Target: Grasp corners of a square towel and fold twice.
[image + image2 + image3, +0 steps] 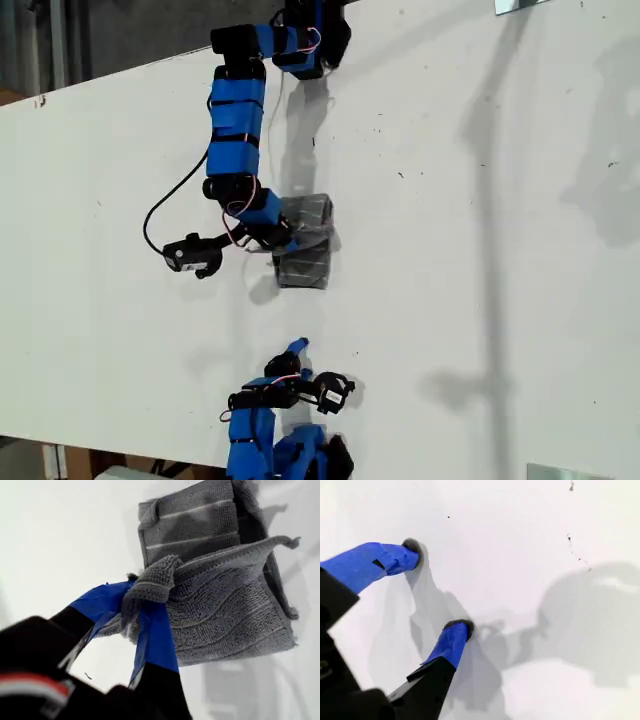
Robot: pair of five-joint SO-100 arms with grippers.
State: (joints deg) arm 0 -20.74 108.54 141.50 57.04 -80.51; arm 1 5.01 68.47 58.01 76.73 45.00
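In the exterior view you see the square towel [305, 243] lying as a small folded bundle on the white table [480, 250], near the middle and a little toward the exterior view's left, with my first gripper [283, 243] reaching down onto its edge from the arm mounted at the top. My second gripper [297, 346] sits well apart from the towel, near the bottom edge of that view, over bare table. In the first wrist view you find the blue fingers [152, 630] clenched on a bunched corner [155, 580] of the grey striped cloth, the rest of it folded in layers beyond. In the second wrist view the two blue fingertips [455, 639] stand spread apart, holding nothing, just above the white surface.
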